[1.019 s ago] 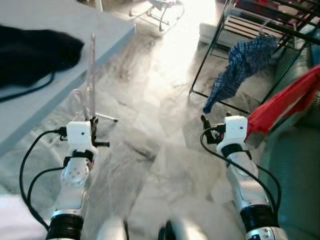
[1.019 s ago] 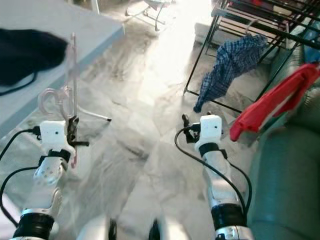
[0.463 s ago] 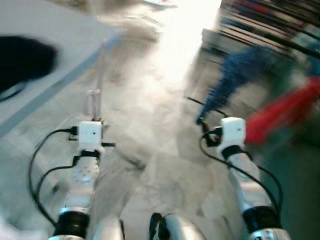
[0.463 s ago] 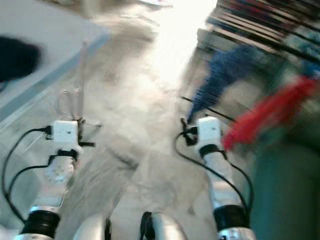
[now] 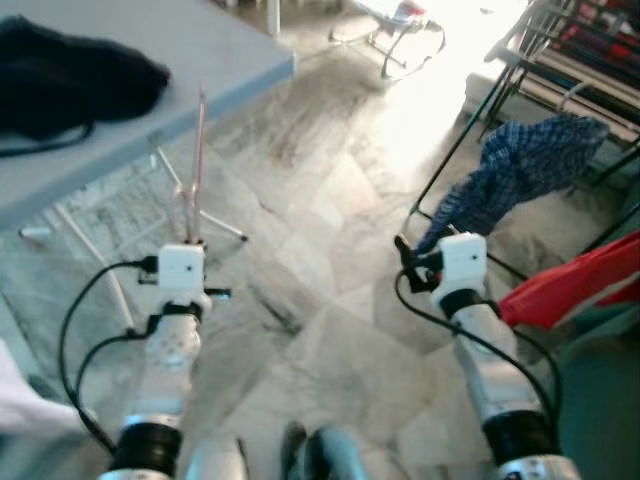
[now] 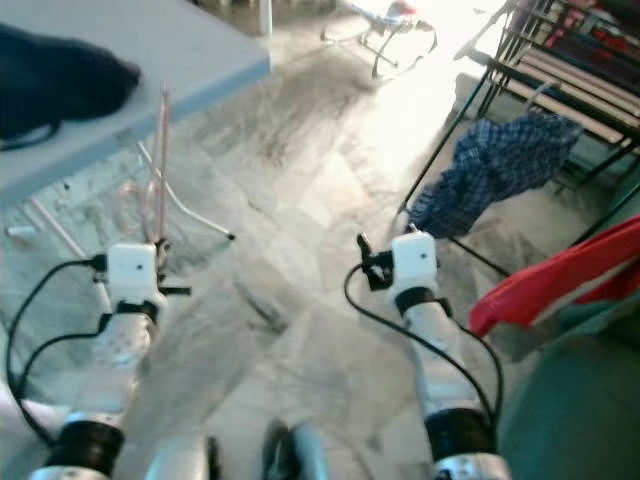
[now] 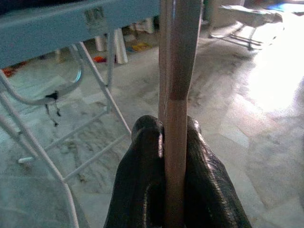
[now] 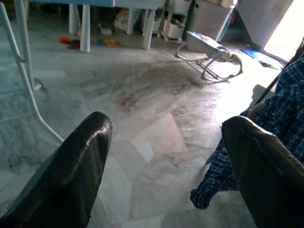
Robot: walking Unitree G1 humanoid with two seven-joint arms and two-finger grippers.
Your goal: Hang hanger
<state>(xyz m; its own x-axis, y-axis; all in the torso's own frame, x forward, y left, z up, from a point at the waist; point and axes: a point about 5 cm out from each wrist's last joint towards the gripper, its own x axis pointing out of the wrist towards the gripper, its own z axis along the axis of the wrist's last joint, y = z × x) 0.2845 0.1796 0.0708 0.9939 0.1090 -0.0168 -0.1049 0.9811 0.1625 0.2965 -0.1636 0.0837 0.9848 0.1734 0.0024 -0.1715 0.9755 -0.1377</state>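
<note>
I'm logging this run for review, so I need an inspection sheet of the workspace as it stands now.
Surface: grey marble floor; a grey folding table on the robot's left.
Job's things: clear pink hanger held upright, one arm rising past the table edge; black drying rack ahead on the right.
Clutter: black garment on the table; blue checked shirt draped on the rack; red cloth on the right.
Grippers: left end effector shut on the hanger; right end effector open, holding nothing.
Cables: black cables looping along both forearms.
Surroundings: baby bouncer in bright light beyond; teal sofa at right.
</note>
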